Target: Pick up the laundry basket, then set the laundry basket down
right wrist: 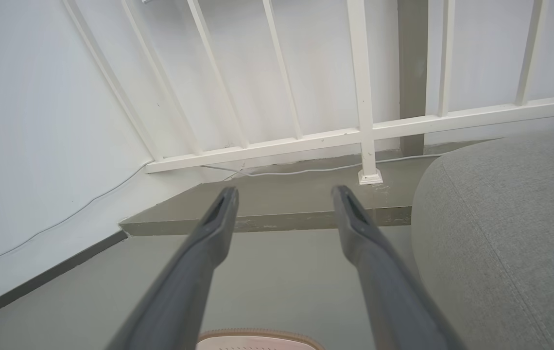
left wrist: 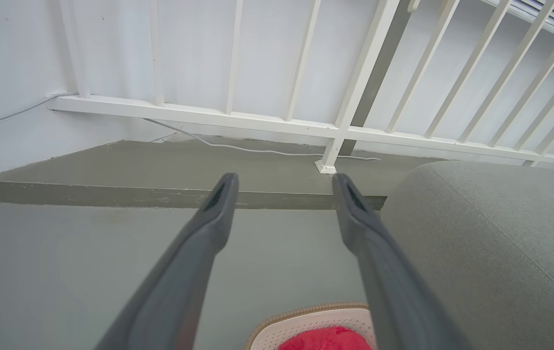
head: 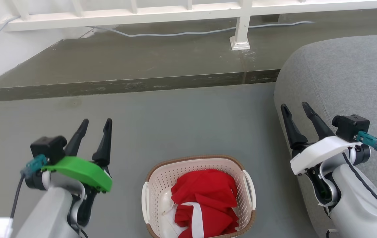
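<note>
Sitting between both empty, parted grippers [head: 96, 122] [head: 295, 106], the laundry basket [head: 157, 180] touches neither.

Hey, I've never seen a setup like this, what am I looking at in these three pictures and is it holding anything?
It is a two-armed robot. The head camera looks down at the floor: its left gripper and right gripper are both open and hold nothing. Between them the laundry basket sits on the floor with red clothing inside. The other two pictures come from wrist cameras looking along each gripper's dark fingers. A grey sofa is at the right, a white railing ahead.
</note>
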